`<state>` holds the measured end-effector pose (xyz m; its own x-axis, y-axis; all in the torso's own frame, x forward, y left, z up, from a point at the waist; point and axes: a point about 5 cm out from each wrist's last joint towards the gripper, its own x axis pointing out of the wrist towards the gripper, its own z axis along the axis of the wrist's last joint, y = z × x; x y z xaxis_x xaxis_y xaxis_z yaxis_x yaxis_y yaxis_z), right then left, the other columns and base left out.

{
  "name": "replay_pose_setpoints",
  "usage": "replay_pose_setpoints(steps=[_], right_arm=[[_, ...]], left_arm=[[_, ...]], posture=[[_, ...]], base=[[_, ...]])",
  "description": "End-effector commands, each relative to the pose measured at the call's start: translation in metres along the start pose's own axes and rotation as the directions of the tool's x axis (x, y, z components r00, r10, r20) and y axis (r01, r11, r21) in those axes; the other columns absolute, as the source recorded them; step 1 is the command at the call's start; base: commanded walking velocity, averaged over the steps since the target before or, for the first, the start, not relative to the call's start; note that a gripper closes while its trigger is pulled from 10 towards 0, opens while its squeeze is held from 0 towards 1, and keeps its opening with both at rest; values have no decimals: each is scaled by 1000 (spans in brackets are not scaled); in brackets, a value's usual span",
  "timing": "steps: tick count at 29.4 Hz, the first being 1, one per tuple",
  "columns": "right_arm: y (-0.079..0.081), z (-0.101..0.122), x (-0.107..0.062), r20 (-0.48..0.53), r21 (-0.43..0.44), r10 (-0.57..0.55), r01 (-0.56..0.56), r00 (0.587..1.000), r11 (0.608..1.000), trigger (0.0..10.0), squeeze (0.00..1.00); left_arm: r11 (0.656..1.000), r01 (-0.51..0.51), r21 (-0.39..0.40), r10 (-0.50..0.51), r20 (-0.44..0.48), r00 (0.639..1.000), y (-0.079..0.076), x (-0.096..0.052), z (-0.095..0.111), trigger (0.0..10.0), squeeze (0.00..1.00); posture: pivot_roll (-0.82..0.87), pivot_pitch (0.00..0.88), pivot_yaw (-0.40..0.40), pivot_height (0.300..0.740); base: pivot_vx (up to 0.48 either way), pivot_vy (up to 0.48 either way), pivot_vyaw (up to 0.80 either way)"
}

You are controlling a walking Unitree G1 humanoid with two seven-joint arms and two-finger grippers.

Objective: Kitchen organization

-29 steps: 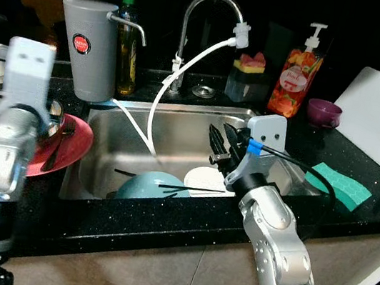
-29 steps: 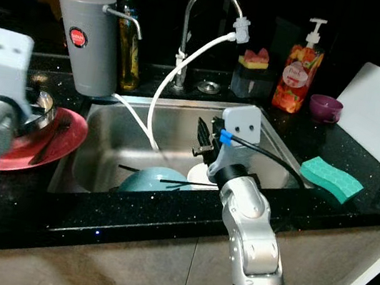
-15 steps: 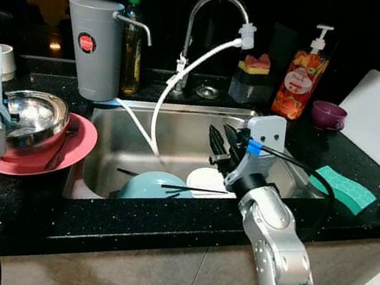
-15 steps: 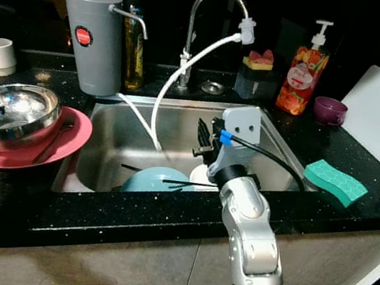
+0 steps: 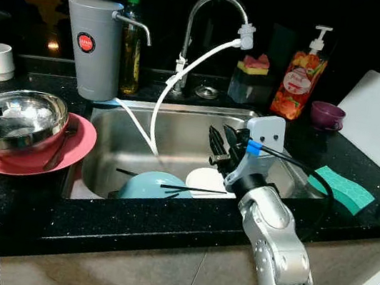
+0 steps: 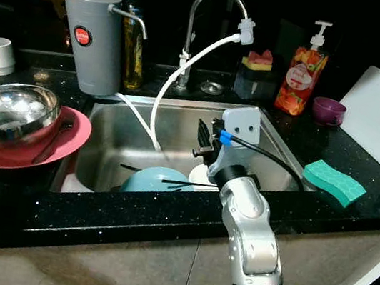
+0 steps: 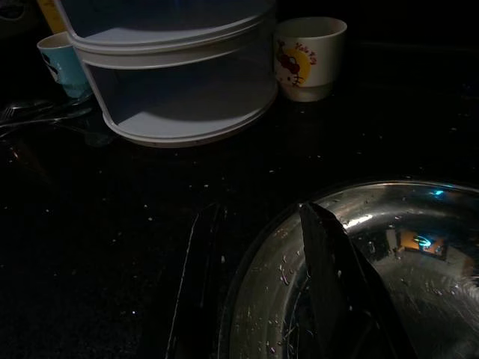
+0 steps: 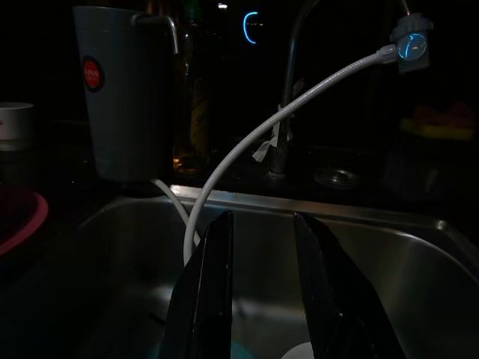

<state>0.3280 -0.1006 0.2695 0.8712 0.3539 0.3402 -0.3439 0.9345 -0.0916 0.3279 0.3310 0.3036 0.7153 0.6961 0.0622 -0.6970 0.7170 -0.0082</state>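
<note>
Straddling steel bowl [image 5: 25, 113] rim, left gripper [image 7: 266, 288] open, holding nothing; right gripper [image 8: 258, 288] open, empty above sink [image 5: 178, 123]. Close squarely on rim before lifting.

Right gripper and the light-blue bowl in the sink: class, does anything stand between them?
Nothing solid blocks the right gripper, which hangs open above the sink. A black chopstick lies across the light-blue bowl, and a white hose hangs nearby.
</note>
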Motion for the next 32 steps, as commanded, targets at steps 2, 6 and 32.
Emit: replay_pose_setpoints(steps=[2, 6, 32], right_arm=[[-1, 2, 2, 11, -3, 0, 0, 1000, 1000, 10000, 0], [-1, 2, 1, 12, -3, -2, 2, 1000, 1000, 10000, 0], [-2, 1, 0, 16, 10, -14, 14, 1000, 1000, 10000, 0]], left_arm=[[1000, -12, -8, 12, -11, 1000, 3, 3, -2, 10000, 0], [1000, -21, -14, 21, -15, 1000, 3, 4, -2, 10000, 0], [983, -9, -185, -54, -330, 943, 5, 12, -34, 10000, 0]], posture=[[75, 87, -49, 740], [75, 86, -47, 740], [80, 87, -48, 740]], base=[[0, 0, 0], [0, 0, 0], [0, 0, 0]])
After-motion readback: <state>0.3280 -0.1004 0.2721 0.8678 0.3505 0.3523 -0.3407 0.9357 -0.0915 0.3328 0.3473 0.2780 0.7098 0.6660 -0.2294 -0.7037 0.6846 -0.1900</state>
